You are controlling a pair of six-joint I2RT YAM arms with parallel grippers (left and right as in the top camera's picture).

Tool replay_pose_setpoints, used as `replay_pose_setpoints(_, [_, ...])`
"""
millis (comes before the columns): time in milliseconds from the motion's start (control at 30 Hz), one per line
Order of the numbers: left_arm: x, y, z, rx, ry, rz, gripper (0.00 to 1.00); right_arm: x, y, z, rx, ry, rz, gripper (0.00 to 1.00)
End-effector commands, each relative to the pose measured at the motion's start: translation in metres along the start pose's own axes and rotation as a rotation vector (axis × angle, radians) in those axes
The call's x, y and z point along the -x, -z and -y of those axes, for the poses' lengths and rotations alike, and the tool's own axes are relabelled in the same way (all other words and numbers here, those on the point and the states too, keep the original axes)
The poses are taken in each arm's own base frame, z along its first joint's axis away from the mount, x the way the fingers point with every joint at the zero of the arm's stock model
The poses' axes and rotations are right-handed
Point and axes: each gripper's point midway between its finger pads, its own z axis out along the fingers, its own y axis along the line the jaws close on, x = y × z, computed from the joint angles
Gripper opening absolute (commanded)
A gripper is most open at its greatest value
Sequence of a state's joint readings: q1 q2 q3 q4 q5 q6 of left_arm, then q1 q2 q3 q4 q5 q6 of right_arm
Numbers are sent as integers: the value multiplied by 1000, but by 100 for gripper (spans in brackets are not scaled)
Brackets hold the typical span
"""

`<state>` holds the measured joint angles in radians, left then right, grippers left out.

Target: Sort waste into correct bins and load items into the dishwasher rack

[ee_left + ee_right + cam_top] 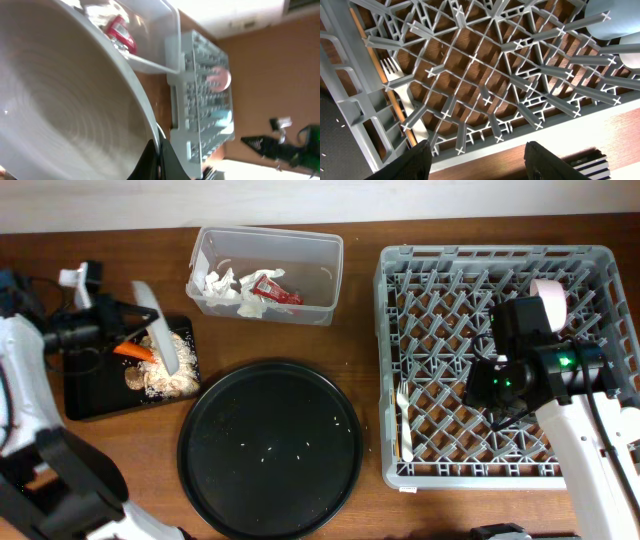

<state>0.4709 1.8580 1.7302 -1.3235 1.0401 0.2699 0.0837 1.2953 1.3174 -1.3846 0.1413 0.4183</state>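
My left gripper (pixel 128 323) is shut on the rim of the white plate (pixel 158 325), held tilted on edge over the shallow black tray (pixel 90 395). The plate (pixel 65 100) fills the left wrist view, with the jaws (pixel 159 161) pinching its rim. An orange carrot (pixel 133 351), beige rice scraps (pixel 178 376) and a brown pit (pixel 133 380) lie in that tray. The clear tub (pixel 322 275) holds white tissue (pixel 225 285) and a red wrapper (pixel 276 292). My right gripper (pixel 482 162) is open and empty above the grey rack (pixel 470 470), which holds the white-pink bowl (pixel 548 295), white fork (pixel 395 82), chopstick (pixel 370 50) and blue cup (pixel 612 20).
The large round black tray (pixel 270 450) sits at the front centre with a few rice grains on it. The rack's upright pegs stand just under my right gripper. The table's front edge runs just past the rack.
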Motion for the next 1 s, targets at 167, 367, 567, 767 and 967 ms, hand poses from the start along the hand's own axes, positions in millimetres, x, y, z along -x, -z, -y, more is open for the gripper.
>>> replay_pose_setpoints(167, [-146, -94, 91, 540, -344, -516, 0, 0, 0, 1, -1, -2, -4, 64])
replay_pose_setpoints(367, [-269, -162, 36, 772, -377, -670, 1, -2, 0, 2, -5, -1, -13, 64])
replay_pose_setpoints(567, [-296, -172, 5, 798, -395, -681, 52, -2, 0, 2, -5, -1, -13, 65])
replay_pose_setpoints(767, [-207, -122, 44, 845, -335, -453, 64, 2, 2, -5, 33, 139, 2, 72])
replay_pose_setpoints(967, [-141, 8, -28, 989, 154, -157, 84, 3, 60, -112, 539, 416, 99, 73])
